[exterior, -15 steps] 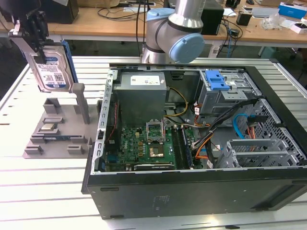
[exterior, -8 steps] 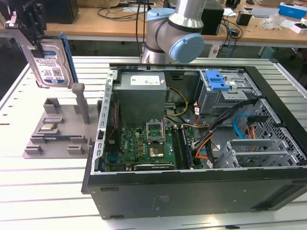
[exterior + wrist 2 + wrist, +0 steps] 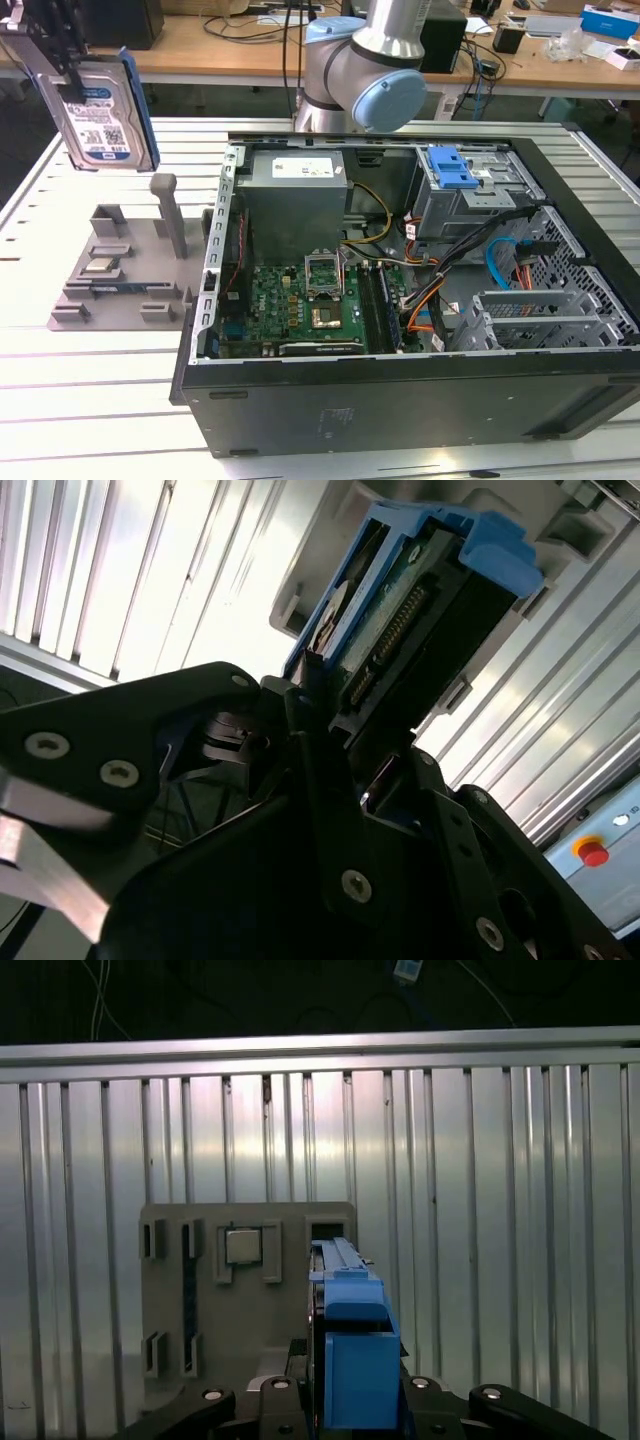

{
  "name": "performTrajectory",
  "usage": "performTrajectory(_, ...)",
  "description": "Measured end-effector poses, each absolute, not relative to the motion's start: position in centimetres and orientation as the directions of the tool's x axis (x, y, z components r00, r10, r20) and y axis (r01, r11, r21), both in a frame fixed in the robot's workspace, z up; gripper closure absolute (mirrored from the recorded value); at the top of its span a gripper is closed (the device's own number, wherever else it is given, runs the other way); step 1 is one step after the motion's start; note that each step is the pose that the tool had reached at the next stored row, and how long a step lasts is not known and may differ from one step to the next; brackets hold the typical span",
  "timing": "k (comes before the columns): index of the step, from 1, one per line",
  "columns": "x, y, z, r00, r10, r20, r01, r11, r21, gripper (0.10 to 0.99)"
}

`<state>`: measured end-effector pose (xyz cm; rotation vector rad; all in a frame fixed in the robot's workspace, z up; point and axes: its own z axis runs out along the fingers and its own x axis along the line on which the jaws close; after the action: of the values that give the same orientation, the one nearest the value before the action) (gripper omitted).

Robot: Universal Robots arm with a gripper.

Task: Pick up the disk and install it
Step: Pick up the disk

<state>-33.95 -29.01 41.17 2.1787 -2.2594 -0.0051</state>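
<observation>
The disk (image 3: pixel 100 110), a silver drive with a white-and-blue label in a blue bracket, hangs upright in the air at the exterior view's upper left. My gripper (image 3: pixel 55 50) is shut on its top edge. It hangs above the grey fixture plate (image 3: pixel 115 290), well clear of it. In the second wrist view the disk (image 3: pixel 400 620) sticks out from between my black fingers (image 3: pixel 310 720), connector side showing. In the first wrist view the disk (image 3: pixel 350 1340) is seen edge-on, blue bracket toward the camera, over the fixture plate (image 3: pixel 250 1300).
An open computer case (image 3: pixel 400 390) lies on the slatted metal table, with a motherboard (image 3: pixel 300 300), a drive cage carrying a blue latch (image 3: pixel 455 170) and loose cables. The fixture plate has a tall grey post (image 3: pixel 170 215) and holds a small square chip (image 3: pixel 100 265). The arm's base (image 3: pixel 365 60) stands behind the case.
</observation>
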Motion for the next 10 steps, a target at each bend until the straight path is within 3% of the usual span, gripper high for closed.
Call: performTrajectory(10, -33.9, -29.0, 43.7, -0.036, -0.999, 0.0, -0.999, 0.036, 0.004, 0.722)
